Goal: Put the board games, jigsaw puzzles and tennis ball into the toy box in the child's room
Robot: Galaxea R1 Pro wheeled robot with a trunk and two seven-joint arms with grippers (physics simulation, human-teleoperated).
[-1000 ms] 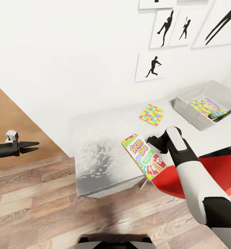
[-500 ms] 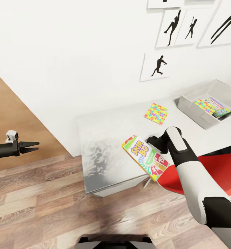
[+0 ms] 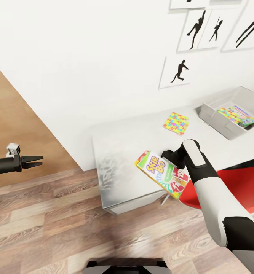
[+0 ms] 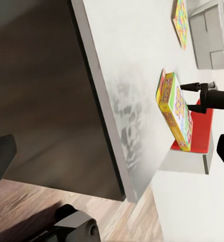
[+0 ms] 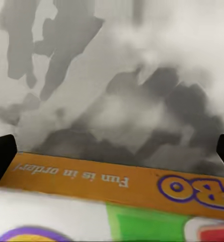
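One Skip-Bo board game point(image 3: 163, 174) gripped in right claw point(image 3: 168, 155) above counter point(image 3: 127, 140) front edge, toy box point(image 3: 227, 114) well apart rightward, left claw point(image 3: 33, 162) open over open floor point(image 3: 47, 224).

The board game box point(image 3: 163, 174) held at the right gripper point(image 3: 168, 155) carries "SKIP-BO" in yellow letters on its face. In the right wrist view, its orange edge point(image 5: 112, 181), just ahead of the gripper, reads "Fun is in order!", upside down, beside a large "BO".
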